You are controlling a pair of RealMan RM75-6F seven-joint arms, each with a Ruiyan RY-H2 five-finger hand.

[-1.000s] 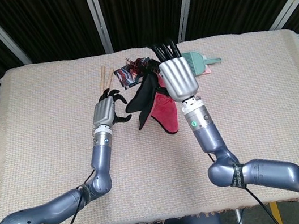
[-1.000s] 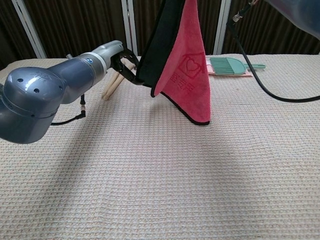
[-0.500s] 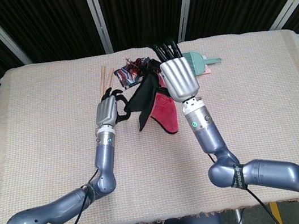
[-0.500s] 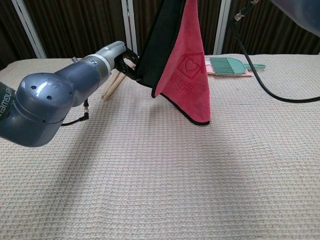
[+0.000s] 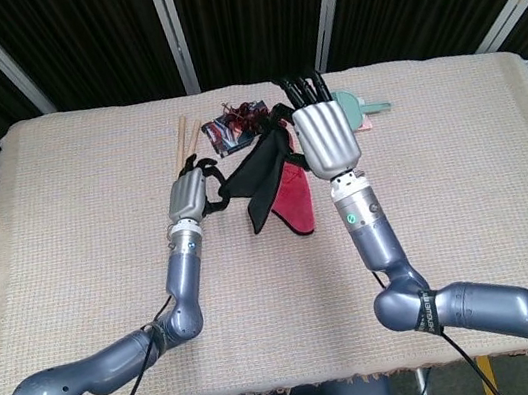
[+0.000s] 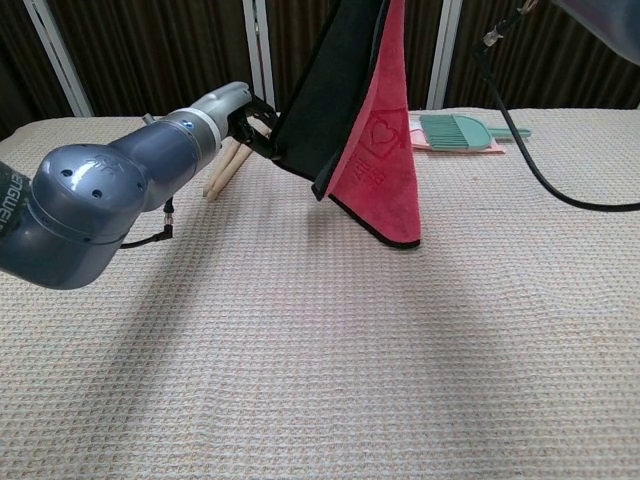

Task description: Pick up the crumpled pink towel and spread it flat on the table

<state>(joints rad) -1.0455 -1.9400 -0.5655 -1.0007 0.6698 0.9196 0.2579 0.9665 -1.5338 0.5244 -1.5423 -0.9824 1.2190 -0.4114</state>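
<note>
The pink towel (image 5: 289, 196), black on its back side, hangs in the air above the table's far middle. My right hand (image 5: 326, 136) holds its top edge from the right. In the chest view the towel (image 6: 385, 170) drapes down to a point that hangs above the cloth, and the right hand is above the frame's top. My left hand (image 5: 192, 193) is to the towel's left, its dark fingers closed on the black side edge (image 6: 268, 138). The fabric stretches between the two hands.
Wooden chopsticks (image 5: 185, 136) lie just behind the left hand. A colourful packet (image 5: 232, 128) and a green brush on a pink card (image 6: 455, 130) lie behind the towel. The beige woven tablecloth (image 5: 463, 174) spreads wide to both sides and the front.
The right hand has shifted a little to the right, pulling the towel tauter. The left hand's fingers have closed on the towel's black edge and the towel has turned.
</note>
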